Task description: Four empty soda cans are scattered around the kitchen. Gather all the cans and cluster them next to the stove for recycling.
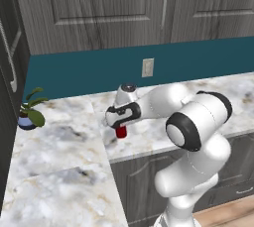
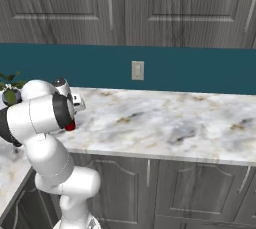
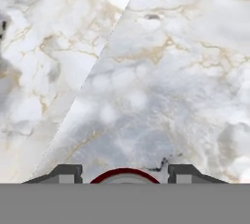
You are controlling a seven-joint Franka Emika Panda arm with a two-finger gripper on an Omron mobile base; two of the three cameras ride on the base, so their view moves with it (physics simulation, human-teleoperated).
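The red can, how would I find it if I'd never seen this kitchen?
Look at the marble counter under the teal wall, near the white outlet. The robot's hand reaches down there, and the red can stands upright right beneath it, between the fingers. It is the only red thing; the potted plant in the corner is green.

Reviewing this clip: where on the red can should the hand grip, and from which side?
Grip the red can around its round side wall, from straight above: it stands upright on the marble counter, its rim between the fingertips of the hand.
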